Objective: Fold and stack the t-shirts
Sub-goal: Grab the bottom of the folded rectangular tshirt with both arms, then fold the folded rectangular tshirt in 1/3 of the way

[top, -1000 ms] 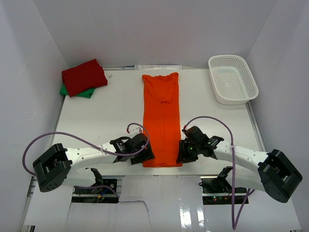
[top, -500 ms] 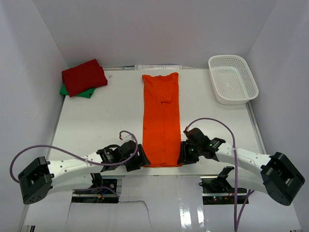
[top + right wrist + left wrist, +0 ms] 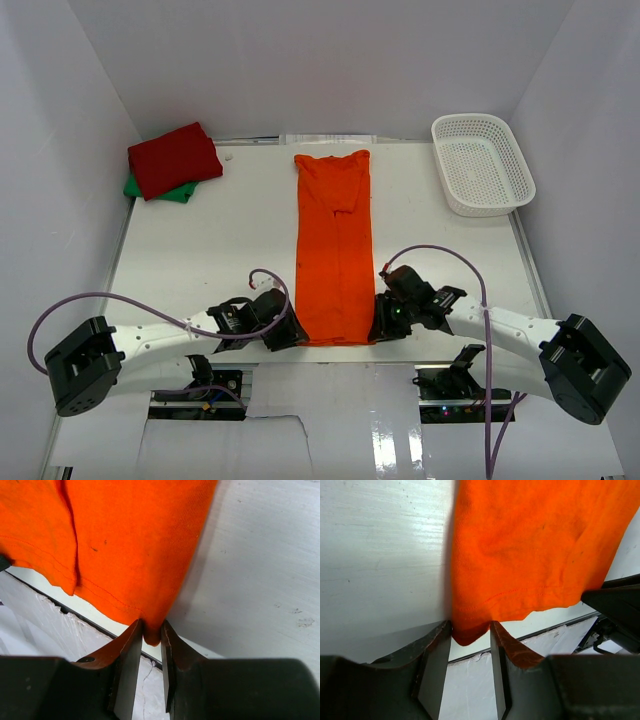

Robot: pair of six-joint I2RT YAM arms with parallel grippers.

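Orange t-shirt lies mid-table as a long narrow strip, long axis running near-to-far, collar at the far end, hem right at the near table edge between the two arms. You've got white table showing on both sides of the strip. The far-left corner is taken by the red t-shirt stacked on the green t-shirt, the far-right corner by the basket, and walls close in on three sides. Right gripper is pinched tight on the near-right hem corner. Left gripper straddles the near-left hem corner with cloth filling the gap between its fingers. From the wrist view I can't tell whether it's actually clamping.
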